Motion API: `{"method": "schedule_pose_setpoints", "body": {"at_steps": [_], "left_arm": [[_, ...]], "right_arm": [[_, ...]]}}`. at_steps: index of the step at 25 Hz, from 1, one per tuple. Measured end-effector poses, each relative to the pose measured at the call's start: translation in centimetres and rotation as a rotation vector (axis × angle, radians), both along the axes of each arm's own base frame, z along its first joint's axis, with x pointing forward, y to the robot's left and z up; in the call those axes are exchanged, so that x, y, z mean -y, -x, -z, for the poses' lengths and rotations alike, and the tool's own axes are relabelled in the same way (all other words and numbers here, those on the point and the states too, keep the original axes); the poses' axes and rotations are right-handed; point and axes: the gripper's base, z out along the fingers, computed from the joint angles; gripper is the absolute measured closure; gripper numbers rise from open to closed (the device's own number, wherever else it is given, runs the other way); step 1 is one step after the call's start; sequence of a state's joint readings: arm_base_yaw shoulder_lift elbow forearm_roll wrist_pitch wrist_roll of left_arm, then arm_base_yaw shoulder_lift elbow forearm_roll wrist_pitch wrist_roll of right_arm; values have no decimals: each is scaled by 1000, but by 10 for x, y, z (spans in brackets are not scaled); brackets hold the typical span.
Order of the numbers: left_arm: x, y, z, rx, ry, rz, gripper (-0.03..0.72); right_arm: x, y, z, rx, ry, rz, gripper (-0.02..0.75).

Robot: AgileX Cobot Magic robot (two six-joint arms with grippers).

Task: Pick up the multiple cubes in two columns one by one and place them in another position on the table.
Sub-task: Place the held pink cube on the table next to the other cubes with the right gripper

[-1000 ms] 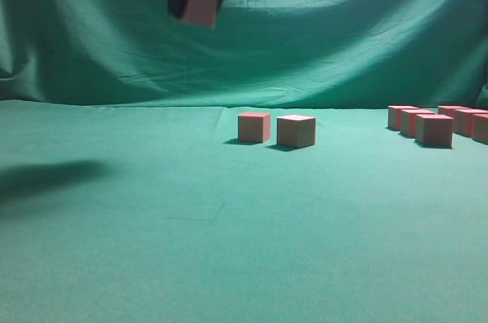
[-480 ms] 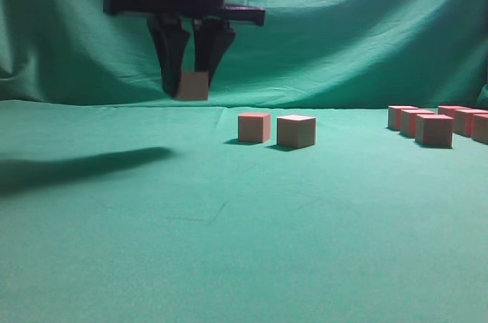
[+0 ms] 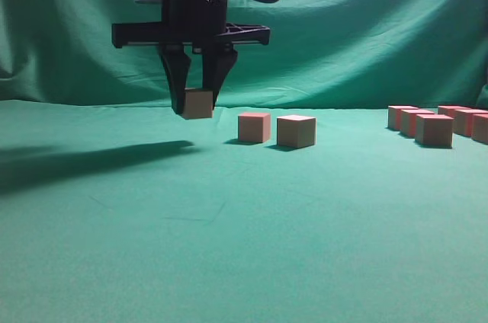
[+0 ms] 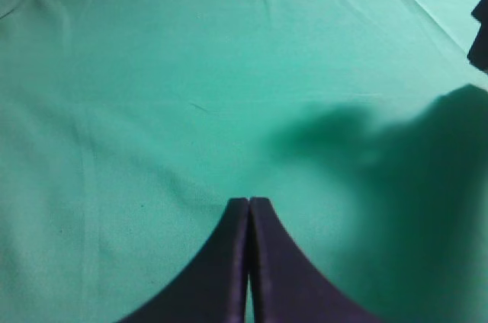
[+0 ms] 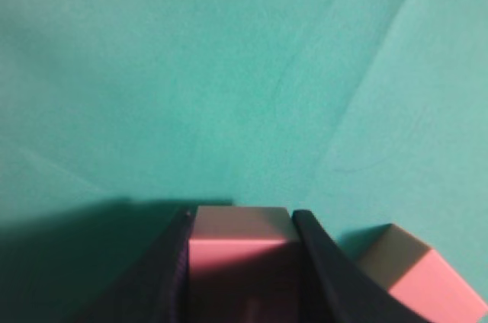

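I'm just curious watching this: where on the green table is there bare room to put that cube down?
The table is bare across the whole front and on the left, beside the two placed cubes, under the tool holding the cube. It is crowded only at the far right, where the cluster of cubes sits.

Nine cubes can be counted from the exterior view: one cube (image 3: pixel 197 103) held off the table (image 3: pixel 229 247) between the fingers of the right gripper (image 3: pixel 197 102), a pair of cubes (image 3: pixel 276 129) standing side by side near the middle, and six cubes (image 3: pixel 438 123) clustered at the far right edge (that cluster runs to the frame border, so its count is a minimum). Two grippers are present, the second being the left gripper (image 4: pixel 248 203), seen only in its own wrist view with its jaws pressed together on nothing. There is one table and one draped green backdrop (image 3: pixel 366 26).
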State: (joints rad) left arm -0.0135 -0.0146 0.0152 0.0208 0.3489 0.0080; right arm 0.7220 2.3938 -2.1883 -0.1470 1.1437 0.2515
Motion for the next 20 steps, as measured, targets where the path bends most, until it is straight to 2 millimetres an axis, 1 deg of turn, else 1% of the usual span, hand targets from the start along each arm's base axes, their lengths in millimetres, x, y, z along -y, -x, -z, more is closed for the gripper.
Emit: {"method": "schedule_pose_setpoints", "body": {"at_steps": [2, 5, 20], "left_arm": [[0, 0, 0, 0, 0, 0, 688], [0, 0, 0, 0, 0, 0, 688], [0, 0, 0, 0, 0, 0, 688]], "right_arm": [[-1, -1, 7, -14, 5, 18, 484], [-1, -1, 13, -25, 8, 34, 484], [2, -3, 13, -5, 22, 74, 484]]}}
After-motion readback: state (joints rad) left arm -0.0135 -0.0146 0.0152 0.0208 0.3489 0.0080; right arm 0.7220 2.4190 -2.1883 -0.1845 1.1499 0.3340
